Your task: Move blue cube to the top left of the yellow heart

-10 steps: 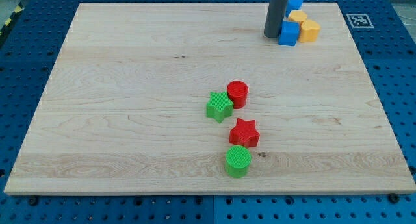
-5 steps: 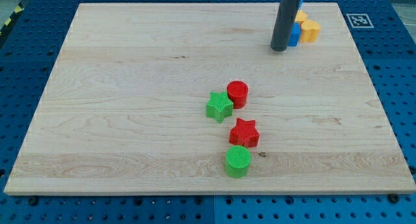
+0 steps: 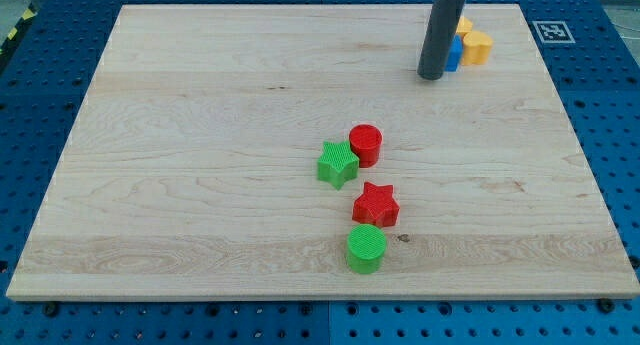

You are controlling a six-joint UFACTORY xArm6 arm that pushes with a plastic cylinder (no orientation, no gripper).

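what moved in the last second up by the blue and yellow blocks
My tip slid toward the view's right and bottom, from beside the blue cube to in front of it, now hiding most of it. The cube's own movement is hard to judge. The yellow blocks, red cylinder, green star, red star and green cylinder stayed put.

A pale wooden tabletop (image 3: 220, 135) with visible grain fills most of the view. It rests on a blue metal base plate (image 3: 40, 95) drilled with a regular grid of small holes; this plate shows past the tabletop on the view's left, right and bottom. A square black-and-white marker (image 3: 549, 31) is fixed on the base plate just right of the tabletop's top right corner. A strip of yellow-and-black hazard tape (image 3: 14, 30) lies beyond the tabletop's top left corner. Lighting is even, with soft shadows.
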